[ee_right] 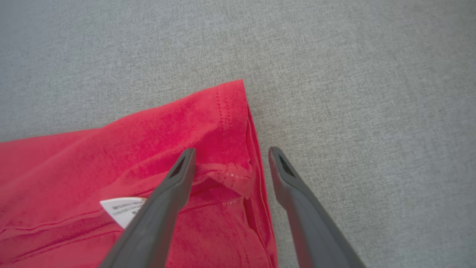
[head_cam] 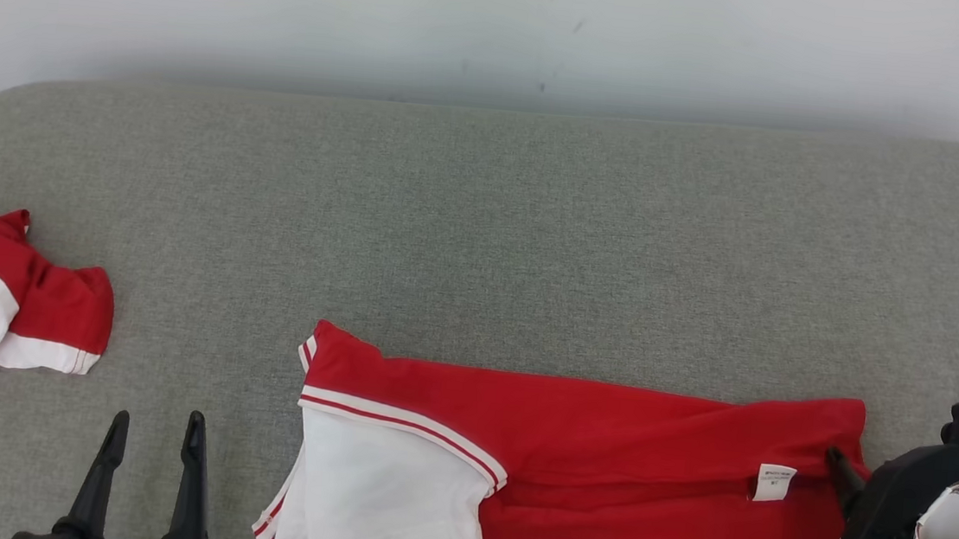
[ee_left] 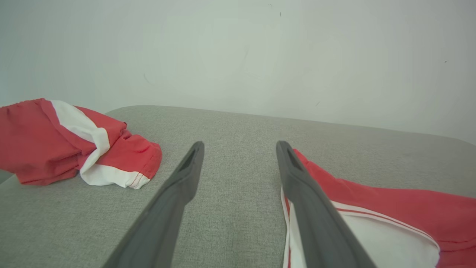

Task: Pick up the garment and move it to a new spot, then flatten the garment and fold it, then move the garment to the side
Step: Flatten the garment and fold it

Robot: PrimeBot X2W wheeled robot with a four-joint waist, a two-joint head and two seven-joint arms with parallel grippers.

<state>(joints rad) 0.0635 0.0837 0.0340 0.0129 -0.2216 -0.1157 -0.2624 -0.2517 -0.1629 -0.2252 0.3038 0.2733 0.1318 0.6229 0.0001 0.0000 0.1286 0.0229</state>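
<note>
**Both hands wide, red garment flat along the near edge**

I see the garment [head_cam: 602,454] lying on the grey fabric-covered worktop [head_cam: 484,218], against its near edge and reaching from about the middle toward the right edge. It is a bright red top, spread mostly flat, with a long strip along its far side folded over so a crease runs across it. At its left end a white sleeve [head_cam: 382,487] lies on top, trimmed with a white band that carries a thin red stripe. A small white label [head_cam: 774,482] with tiny print I cannot read sticks up near the right end of the fold.

My left hand [head_cam: 155,441] sits over bare worktop near the near edge, just left of the sleeve. Its two dark fingers are spread wide and nothing is between them.

My right hand [ee_right: 231,152] is at the garment's right end. In the right wrist view its fingers stand wide apart, astride the hemmed side edge of the cloth: one finger over the red fabric beside the label, the other over grey worktop. It grips nothing; I cannot tell whether the fingertips touch the cloth.

A second red-and-white garment [head_cam: 8,298] lies bunched at the left edge, well apart from the first. A pale wall [head_cam: 500,28] runs behind the far edge.
</note>
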